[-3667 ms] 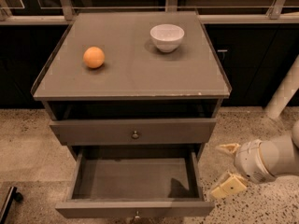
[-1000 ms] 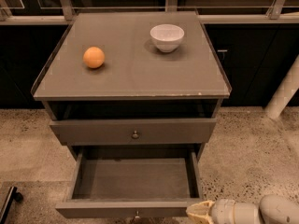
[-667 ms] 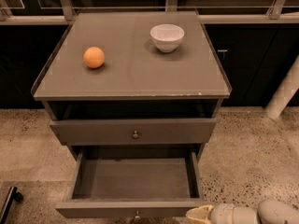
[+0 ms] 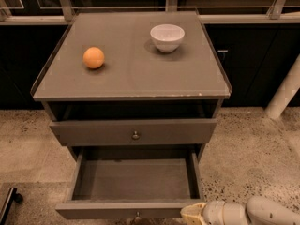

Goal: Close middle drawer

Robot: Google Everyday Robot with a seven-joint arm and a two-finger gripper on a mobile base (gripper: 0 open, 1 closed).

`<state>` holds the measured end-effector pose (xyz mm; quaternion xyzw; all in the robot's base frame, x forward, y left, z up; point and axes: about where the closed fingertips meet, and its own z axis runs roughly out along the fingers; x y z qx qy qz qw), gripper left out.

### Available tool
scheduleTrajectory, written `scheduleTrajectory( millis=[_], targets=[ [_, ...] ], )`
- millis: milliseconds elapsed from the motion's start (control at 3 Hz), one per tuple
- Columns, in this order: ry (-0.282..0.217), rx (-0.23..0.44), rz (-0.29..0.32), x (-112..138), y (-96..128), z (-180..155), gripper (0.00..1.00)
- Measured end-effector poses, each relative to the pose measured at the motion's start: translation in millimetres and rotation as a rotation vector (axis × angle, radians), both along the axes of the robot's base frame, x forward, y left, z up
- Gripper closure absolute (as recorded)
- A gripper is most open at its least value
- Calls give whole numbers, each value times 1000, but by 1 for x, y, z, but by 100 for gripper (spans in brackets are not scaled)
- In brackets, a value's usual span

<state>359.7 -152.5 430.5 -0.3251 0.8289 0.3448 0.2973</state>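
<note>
The grey cabinet's middle drawer is pulled far out, its shallow box empty. Its low front lies along the bottom edge of the view, with a tiny knob at its centre. My gripper is at the bottom right, its cream tip against the right end of that drawer front, with the pale arm trailing off to the right. The taller top drawer with its larger knob stands slightly out above the open one. The lowest drawer is out of view.
An orange and a white bowl rest on the cabinet top. A white post leans at the right. Speckled floor surrounds the cabinet, and a dark object sits at the bottom left.
My gripper has come down from beside the drawer's right side to the bottom edge and slid slightly left to the drawer front's right end. The drawer has not visibly moved.
</note>
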Motion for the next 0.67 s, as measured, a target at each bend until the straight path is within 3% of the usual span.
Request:
scheduleTrajectory(
  millis=[667],
  targets=[
    [-7,-1,-3,28,12,-24,100]
  ],
)
